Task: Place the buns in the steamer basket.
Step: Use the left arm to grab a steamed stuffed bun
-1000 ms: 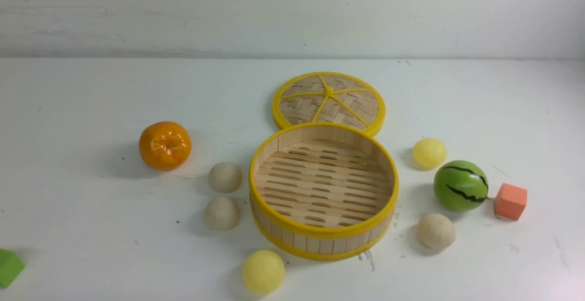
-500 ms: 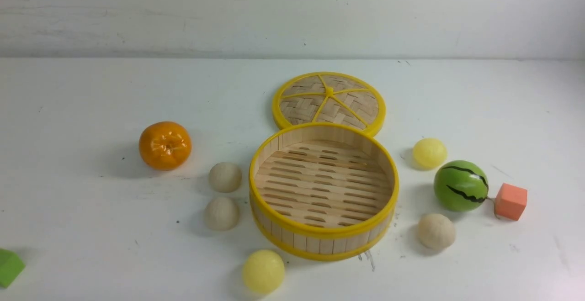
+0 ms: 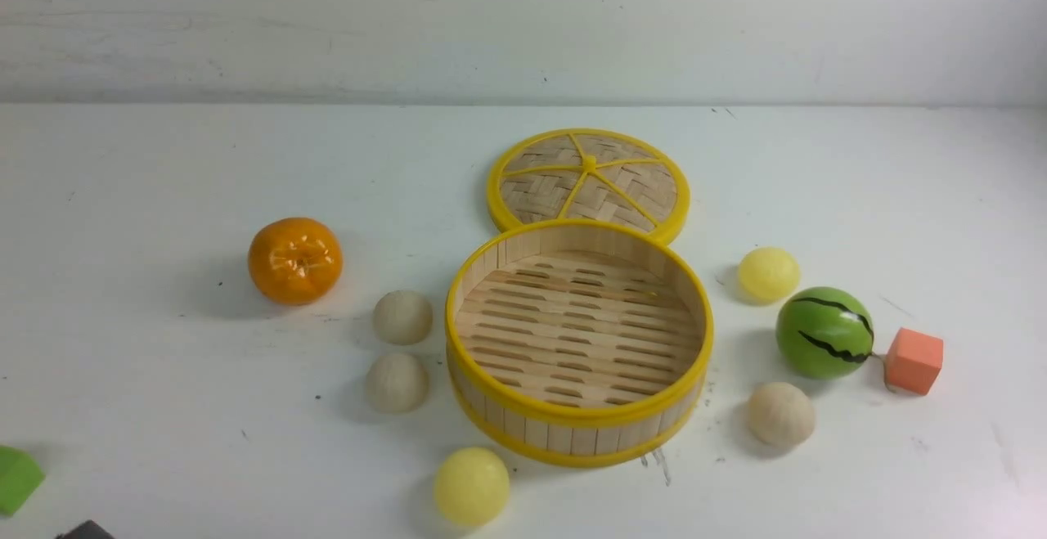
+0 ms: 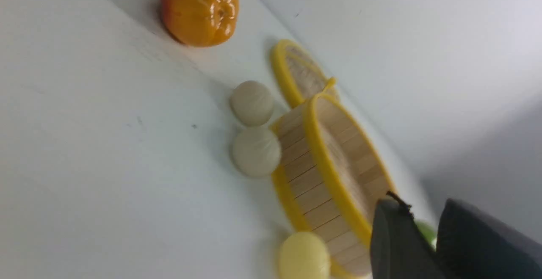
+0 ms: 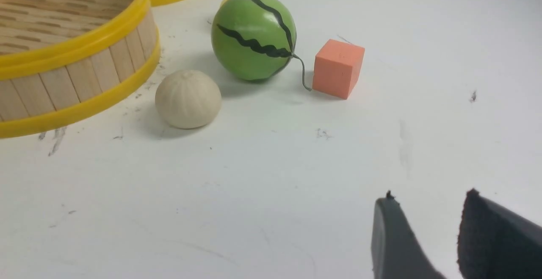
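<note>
The steamer basket (image 3: 572, 423) stands empty at the table's middle. Two cream buns (image 3: 402, 316) (image 3: 396, 382) lie just left of it and a pale yellow bun (image 3: 470, 486) lies at its front left. To its right lie another cream bun (image 3: 780, 414) and a yellow bun (image 3: 768, 274). My left gripper (image 4: 421, 205) hovers open and empty, off the basket's (image 4: 322, 160) near left side, apart from the buns (image 4: 255, 151). My right gripper (image 5: 428, 196) is open over bare table, well short of the cream bun (image 5: 188, 98). The front view shows neither gripper's fingers.
A flat woven lid (image 3: 589, 179) lies behind the basket. An orange tangerine (image 3: 295, 260) sits at the left. A green watermelon ball (image 3: 824, 332) and an orange cube (image 3: 914, 360) sit at the right. A green block (image 3: 16, 478) lies at the front left edge.
A dark piece of my left arm has come into the front view's bottom left corner. The buns and basket have not moved.
</note>
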